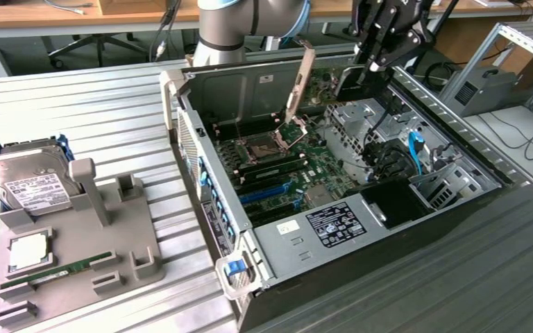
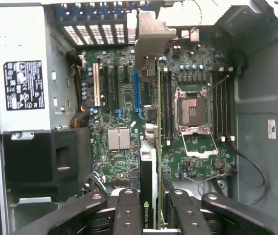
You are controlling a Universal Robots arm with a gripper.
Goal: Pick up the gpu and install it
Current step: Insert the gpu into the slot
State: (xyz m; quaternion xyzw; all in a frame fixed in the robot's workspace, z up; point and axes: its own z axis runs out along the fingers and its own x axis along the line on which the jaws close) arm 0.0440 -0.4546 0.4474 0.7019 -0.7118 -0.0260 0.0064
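My pincer [image 2: 152,210] is clamped on the gpu [image 2: 148,166], holding it edge-on above the motherboard [image 2: 117,105] inside the open computer case [image 1: 285,243]; it seems not yet seated. The case lies on a slatted metal bench [image 1: 91,111], with a wooden desk [image 1: 26,14] beyond the far edge.

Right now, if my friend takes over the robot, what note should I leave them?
Jaws: shut on the dark flat gpu card with its silver metal end bracket.
Where: the card is held on edge above the green motherboard, inside the open grey computer case.
Done: the card is picked up and brought over the case.
Left: installing it. The card does not look seated in a slot yet.
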